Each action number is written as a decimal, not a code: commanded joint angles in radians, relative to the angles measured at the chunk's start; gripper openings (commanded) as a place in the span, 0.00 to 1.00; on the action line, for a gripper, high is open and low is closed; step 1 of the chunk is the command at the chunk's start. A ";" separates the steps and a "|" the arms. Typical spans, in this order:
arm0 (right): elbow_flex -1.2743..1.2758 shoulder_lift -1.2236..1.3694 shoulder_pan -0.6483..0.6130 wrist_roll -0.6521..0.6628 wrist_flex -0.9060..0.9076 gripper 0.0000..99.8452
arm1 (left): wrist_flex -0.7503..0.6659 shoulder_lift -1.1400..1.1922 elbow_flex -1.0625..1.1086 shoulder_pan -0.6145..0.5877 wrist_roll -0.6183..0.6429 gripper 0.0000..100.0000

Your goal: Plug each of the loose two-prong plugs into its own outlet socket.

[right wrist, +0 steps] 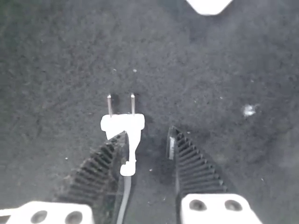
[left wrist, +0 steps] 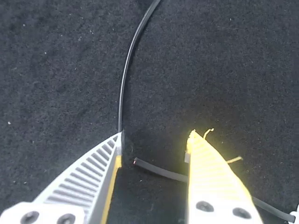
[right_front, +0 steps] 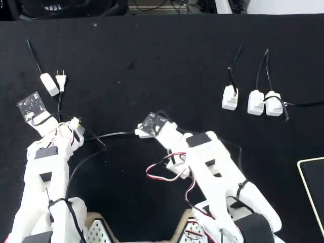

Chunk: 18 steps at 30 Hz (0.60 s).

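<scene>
My right hand [right wrist: 147,134] stood open at a middling width, low over the black table [right_front: 152,55]. The white two-prong plug [right wrist: 122,122] lay flat there with its prongs pointing away from the wrist. It was not centred in the gap: one of the fingers [right wrist: 105,168] overlapped the plug's body and cord, while the other stood apart with bare table between. I judged the step in hand to be the pickup, and closing from there would likely have shoved or twisted the plug rather than pinched it. The better move was to shift the hand sideways until the body sat squarely between both fingers. I would then grip the body, not the cord, and keep the prongs level and pointing forward for the carry. A white outlet socket [right_front: 256,103] lay just ahead of the plug, so a firm, straight hold mattered. My left hand [left wrist: 156,134] was open too, holding nothing, just above a black cable [left wrist: 125,79].
</scene>
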 commanded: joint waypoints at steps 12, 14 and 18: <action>0.038 0.004 -0.089 0.000 -0.032 0.13 | -0.014 -0.025 -0.015 0.016 0.006 0.22; 0.048 0.004 -0.124 -0.006 -0.028 0.13 | -0.014 -0.025 -0.015 0.016 0.006 0.22; 0.047 0.004 -0.143 -0.038 -0.032 0.13 | -0.014 -0.025 -0.015 0.016 0.005 0.22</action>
